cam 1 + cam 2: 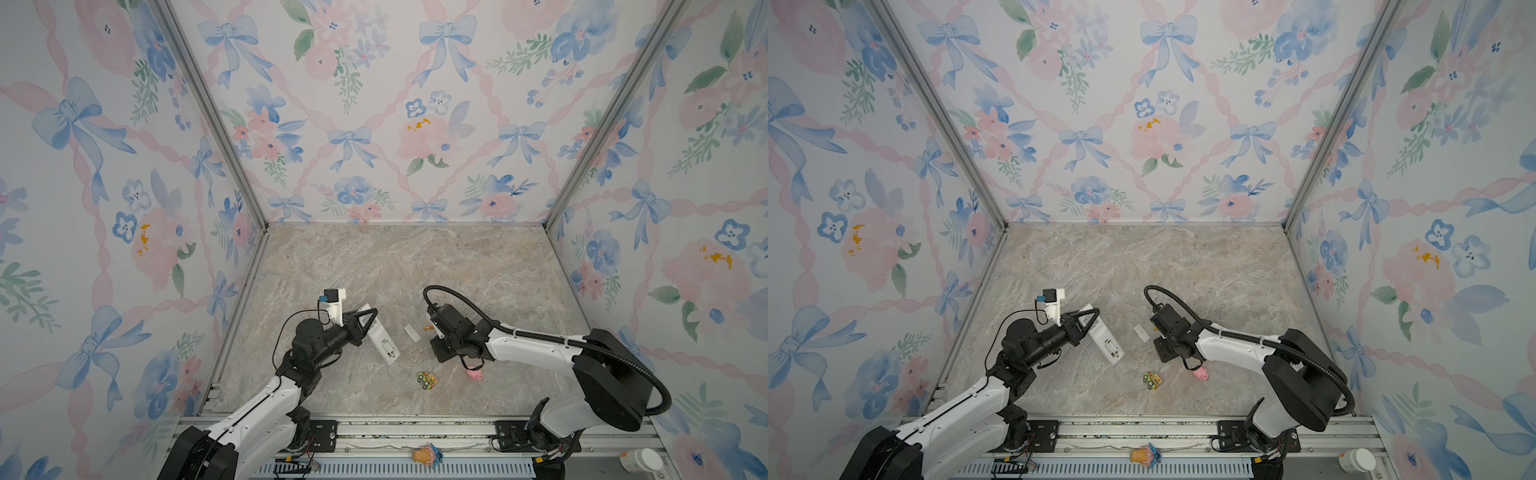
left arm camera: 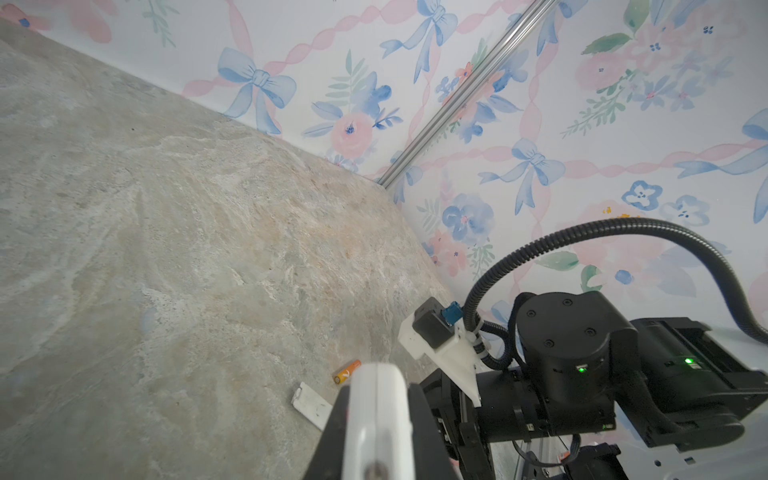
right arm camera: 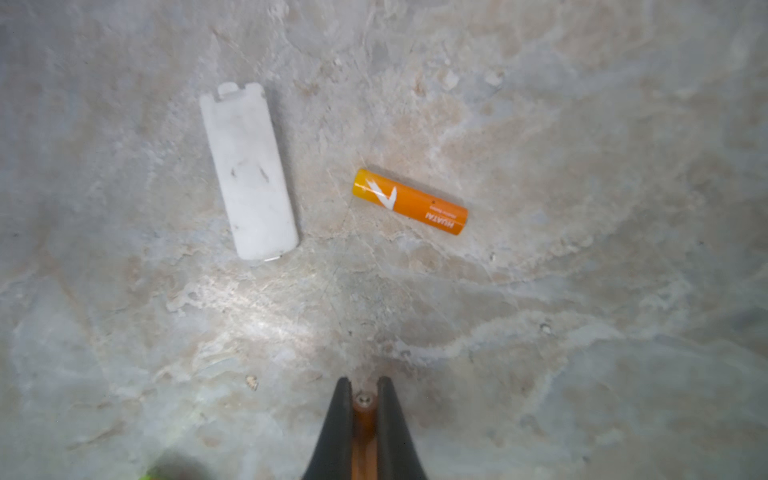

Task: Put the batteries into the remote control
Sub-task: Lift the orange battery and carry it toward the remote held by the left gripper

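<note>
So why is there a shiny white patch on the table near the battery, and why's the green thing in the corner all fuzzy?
Right wrist view: the patch is glare off the table; the lying battery is sharp, but the green thing is out of focus, probably too near the lens. Left wrist view: the remote blurs likewise.

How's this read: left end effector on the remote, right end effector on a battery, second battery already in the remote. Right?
No: the second battery lies on the table beside the loose cover, per the right wrist view. Rest stands.
</note>
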You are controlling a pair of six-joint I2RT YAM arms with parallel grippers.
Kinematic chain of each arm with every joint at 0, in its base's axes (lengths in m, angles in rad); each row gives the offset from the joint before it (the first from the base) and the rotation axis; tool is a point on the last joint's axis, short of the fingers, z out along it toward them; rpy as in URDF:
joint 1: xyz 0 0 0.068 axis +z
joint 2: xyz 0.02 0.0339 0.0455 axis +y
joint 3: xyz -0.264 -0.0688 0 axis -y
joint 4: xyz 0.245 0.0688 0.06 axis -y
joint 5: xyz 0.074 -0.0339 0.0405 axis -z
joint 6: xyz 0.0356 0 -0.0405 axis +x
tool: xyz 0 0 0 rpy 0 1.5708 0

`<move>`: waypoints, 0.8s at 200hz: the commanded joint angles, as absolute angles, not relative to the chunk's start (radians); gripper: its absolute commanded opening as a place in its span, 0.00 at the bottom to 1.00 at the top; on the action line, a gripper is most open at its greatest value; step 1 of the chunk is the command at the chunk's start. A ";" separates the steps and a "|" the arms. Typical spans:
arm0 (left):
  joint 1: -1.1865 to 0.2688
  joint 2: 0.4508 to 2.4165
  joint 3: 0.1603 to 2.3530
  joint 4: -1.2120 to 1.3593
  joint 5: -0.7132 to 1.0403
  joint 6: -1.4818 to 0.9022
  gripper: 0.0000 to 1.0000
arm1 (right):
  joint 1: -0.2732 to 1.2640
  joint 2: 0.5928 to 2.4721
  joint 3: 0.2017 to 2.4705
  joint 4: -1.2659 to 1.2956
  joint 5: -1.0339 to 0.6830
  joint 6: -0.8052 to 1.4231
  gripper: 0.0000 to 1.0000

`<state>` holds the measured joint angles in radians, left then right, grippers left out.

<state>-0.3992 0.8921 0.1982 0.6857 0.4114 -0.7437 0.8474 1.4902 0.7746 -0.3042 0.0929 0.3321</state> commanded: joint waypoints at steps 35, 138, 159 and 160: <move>-0.370 0.879 0.206 0.713 0.436 -0.791 0.00 | 0.865 1.343 0.762 -0.214 0.045 0.255 0.03; -0.356 0.873 0.235 0.713 0.442 -0.868 0.00 | 0.942 1.187 0.766 0.003 -0.048 0.147 0.03; -0.347 0.877 0.240 0.713 0.449 -0.897 0.00 | 0.960 1.183 0.770 0.051 -0.073 0.128 0.03; -0.347 0.878 0.241 0.713 0.449 -0.899 0.00 | 0.961 1.183 0.770 0.053 -0.073 0.128 0.03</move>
